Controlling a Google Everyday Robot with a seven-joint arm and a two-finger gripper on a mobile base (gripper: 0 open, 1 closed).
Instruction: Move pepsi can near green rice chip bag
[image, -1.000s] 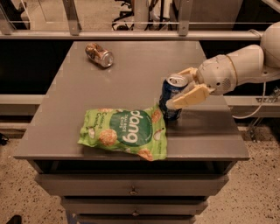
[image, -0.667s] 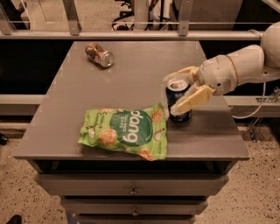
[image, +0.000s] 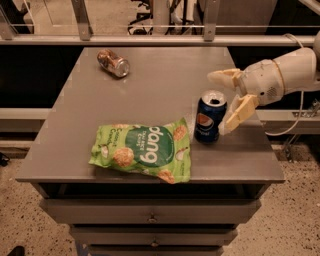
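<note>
The pepsi can (image: 209, 117) stands upright on the grey table (image: 150, 75), right beside the right edge of the green rice chip bag (image: 143, 152). The bag lies flat near the table's front edge. My gripper (image: 226, 99) is just to the right of the can, open, with one finger (image: 223, 76) behind it and the other finger (image: 239, 112) to its right. The fingers are clear of the can.
A brownish-silver can (image: 113, 62) lies on its side at the back left of the table. A railing runs behind the table. Drawers sit below the table's front edge (image: 150, 178).
My gripper has let go of the pepsi can and drawn back to the right. The can now stands free beside the bag.
</note>
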